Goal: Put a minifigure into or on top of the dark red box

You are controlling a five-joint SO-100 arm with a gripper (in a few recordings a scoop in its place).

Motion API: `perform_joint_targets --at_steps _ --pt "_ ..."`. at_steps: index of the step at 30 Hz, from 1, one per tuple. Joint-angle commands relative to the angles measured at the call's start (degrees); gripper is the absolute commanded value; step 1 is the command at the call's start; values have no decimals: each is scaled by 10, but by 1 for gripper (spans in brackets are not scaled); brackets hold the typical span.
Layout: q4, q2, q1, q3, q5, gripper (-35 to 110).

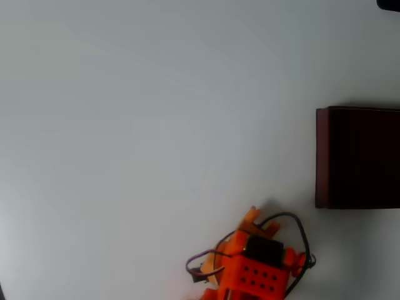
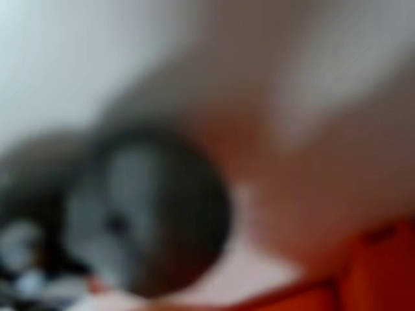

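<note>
The jaws point(image 1: 253, 217) sit low on the white counter point(image 1: 137, 125), well apart from the dark red box point(image 1: 357, 156); something dark and grey point(image 2: 149, 214) blurs close to the wrist camera, perhaps the minifigure, so I cannot tell whether they grip.

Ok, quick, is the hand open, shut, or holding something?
Hand: cannot be told. From overhead its tips are hidden under the arm, and the wrist view is a blur.
</note>
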Motion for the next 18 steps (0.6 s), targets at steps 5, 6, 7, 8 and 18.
perform_joint_targets --at_steps 5,6,7,8,18 --pt "3 39 -47 17 31 0" --pt "-6 42 -59 22 35 0" --pt "-14 49 -74 26 43 0" --pt "-23 60 -91 32 55 0" --pt "-81 170 -183 91 122 0"
